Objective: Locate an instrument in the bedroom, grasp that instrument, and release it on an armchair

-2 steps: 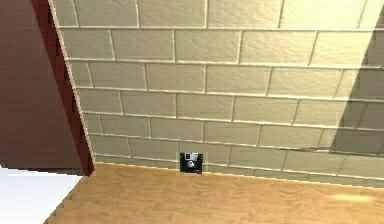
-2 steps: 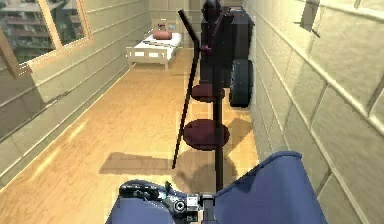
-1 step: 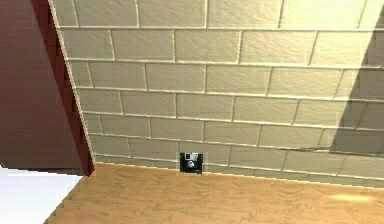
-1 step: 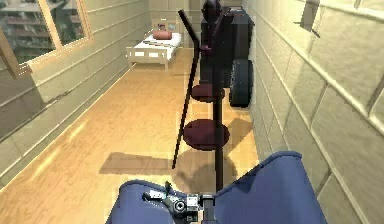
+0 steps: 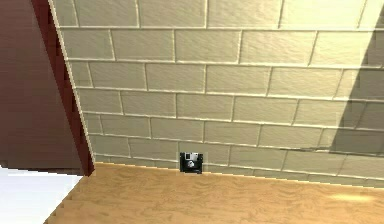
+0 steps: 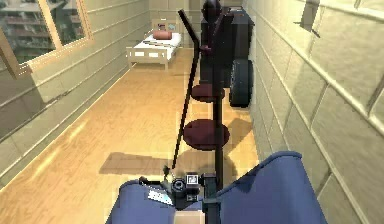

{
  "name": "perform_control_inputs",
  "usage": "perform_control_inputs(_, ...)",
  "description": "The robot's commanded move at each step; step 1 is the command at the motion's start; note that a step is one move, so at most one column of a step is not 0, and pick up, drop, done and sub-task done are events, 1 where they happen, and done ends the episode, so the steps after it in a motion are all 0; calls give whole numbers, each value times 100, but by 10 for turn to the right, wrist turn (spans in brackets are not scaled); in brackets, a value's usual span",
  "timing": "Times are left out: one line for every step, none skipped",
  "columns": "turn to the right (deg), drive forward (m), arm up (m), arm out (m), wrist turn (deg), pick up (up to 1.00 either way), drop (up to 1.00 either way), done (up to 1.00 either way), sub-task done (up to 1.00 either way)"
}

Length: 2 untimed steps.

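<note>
The arm (image 6: 213,200) is a dark bar (square), its pincer (image 6: 176,186) dark too.

No text, number or sign legible anywhere. Small object (image 5: 190,162), six o'clock against the block wall (image 5: 230,70): dark square, no lettering made out. White squares (image 6: 192,178), six o'clock in the arm side view: black marks, not letters.

The arm side view's bottom edge cuts off the blue armchair (image 6: 282,186). Against it, whether the gripper (image 6: 180,188) holds anything cannot be told. The forward view's left edge cuts the brown panel (image 5: 35,90).
</note>
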Motion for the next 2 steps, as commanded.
perform_control_inputs(0, 0, 0, -8, 0, 0, 0, 0, 0)
perform_control_inputs(0, 0, 0, 0, 0, 0, 0, 100, 0)
